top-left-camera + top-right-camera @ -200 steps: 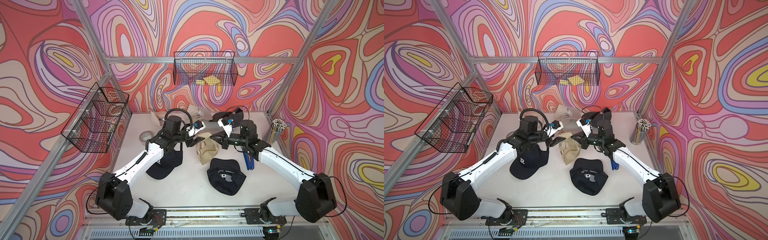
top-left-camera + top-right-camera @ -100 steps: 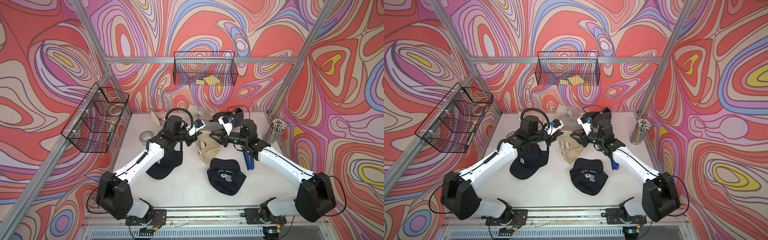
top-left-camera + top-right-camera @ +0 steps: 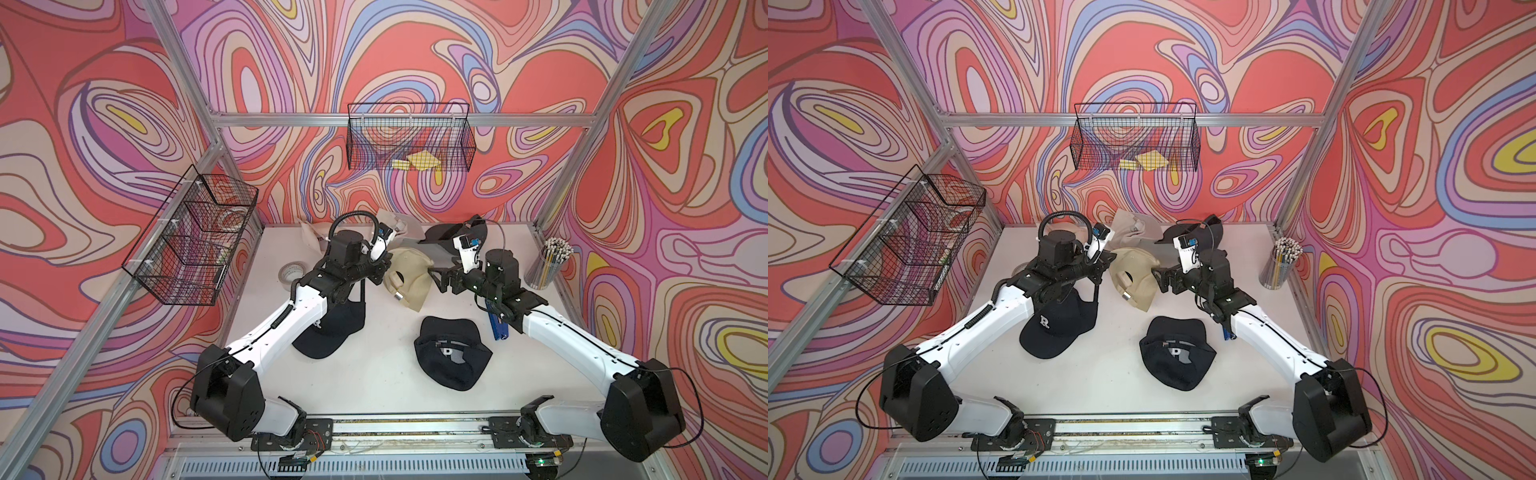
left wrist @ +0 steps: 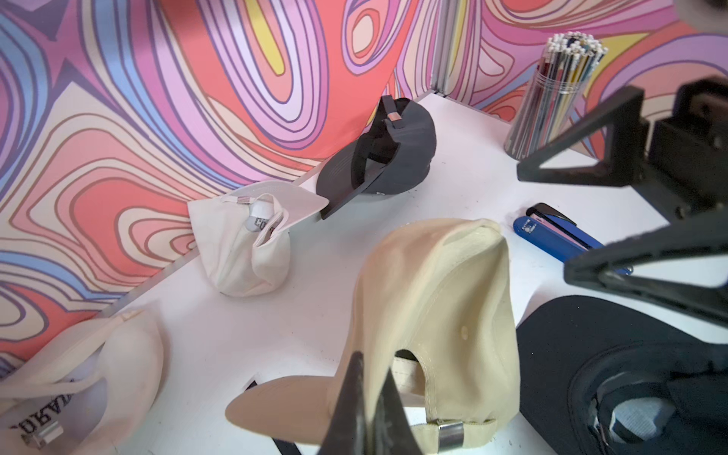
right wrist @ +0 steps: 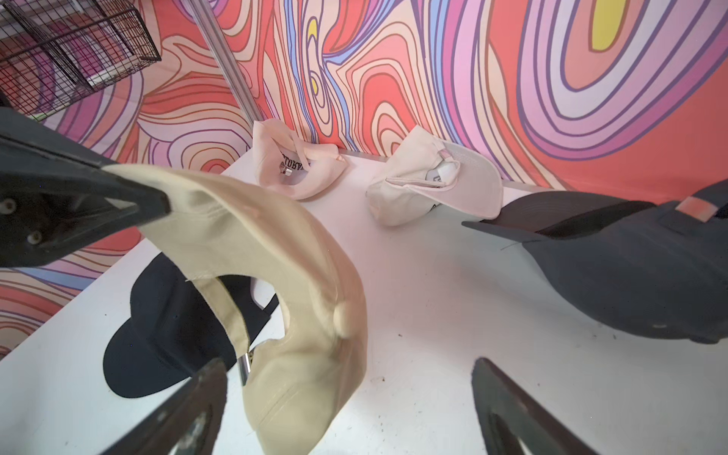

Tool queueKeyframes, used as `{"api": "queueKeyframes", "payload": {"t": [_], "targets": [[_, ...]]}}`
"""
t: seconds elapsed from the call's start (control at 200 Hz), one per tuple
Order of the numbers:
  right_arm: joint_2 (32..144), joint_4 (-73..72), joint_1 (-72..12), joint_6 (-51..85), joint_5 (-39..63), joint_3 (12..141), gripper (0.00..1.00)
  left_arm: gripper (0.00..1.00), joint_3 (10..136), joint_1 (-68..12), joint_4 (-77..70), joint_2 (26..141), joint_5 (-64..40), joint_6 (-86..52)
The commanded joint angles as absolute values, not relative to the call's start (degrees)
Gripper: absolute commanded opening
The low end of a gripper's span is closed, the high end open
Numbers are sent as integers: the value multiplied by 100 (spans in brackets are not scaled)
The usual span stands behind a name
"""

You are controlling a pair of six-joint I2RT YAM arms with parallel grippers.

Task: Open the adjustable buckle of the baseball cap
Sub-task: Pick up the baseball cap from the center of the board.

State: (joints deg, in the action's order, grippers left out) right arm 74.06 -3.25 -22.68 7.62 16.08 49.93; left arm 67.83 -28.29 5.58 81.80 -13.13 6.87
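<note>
A tan baseball cap (image 3: pixel 409 278) (image 3: pixel 1136 276) hangs lifted off the white table between my two arms. Its metal buckle (image 4: pixel 451 435) (image 5: pixel 247 362) sits on the back strap at the cap's lower edge, shut on the strap. My left gripper (image 3: pixel 382 268) (image 4: pixel 372 368) is shut on the cap's fabric just beside the strap opening. My right gripper (image 3: pixel 439 279) (image 5: pixel 348 366) stands wide open at the cap's other side. In the right wrist view the cap's lower part hangs between the spread fingers, close to one of them.
Two navy caps (image 3: pixel 328 328) (image 3: pixel 451 353) lie near the front. A dark grey cap (image 3: pixel 453 235) and two cream caps (image 4: pixel 244 244) (image 4: pixel 78 370) sit at the back wall. A tape roll (image 3: pixel 291 272), a pencil cup (image 3: pixel 548 262) and a blue case (image 3: pixel 496 322) flank the arms.
My left gripper has closed on the tan cap. My right gripper has let go of it and opened wide. The cap now hangs from the left gripper alone.
</note>
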Motion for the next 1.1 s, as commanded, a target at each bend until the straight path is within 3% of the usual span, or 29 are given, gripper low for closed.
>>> {"api": "queueKeyframes", "payload": {"t": [0.0, 0.361, 0.626, 0.761, 0.851, 0.992, 1.097], "targets": [[7301, -574, -2281, 1129, 1860, 4831, 98, 0, 6975, -2830, 620, 7935, -874, 182], [7878, -1563, -2153, 1749, 2663, 4632, 97, 0, 6820, -2824, 408, 7553, -1033, -93], [8452, -2248, -2133, 1995, 3266, 4710, 84, 0, 6885, -2822, 362, 7468, -1438, -269], [8676, -2630, -2128, 2225, 3524, 4745, 69, 0, 6756, -2826, 204, 7345, -1471, -408], [8733, -2711, -2118, 2247, 3535, 4768, 53, 0, 6676, -2829, 115, 7263, -1498, -464], [8719, -2715, -2100, 2073, 3561, 4796, 0, 0, 6534, -2828, 35, 7134, -1398, -393], [8665, -2385, -2099, 1806, 3453, 4910, 0, 26, 6445, -2817, 41, 7095, -1293, -190]]}}
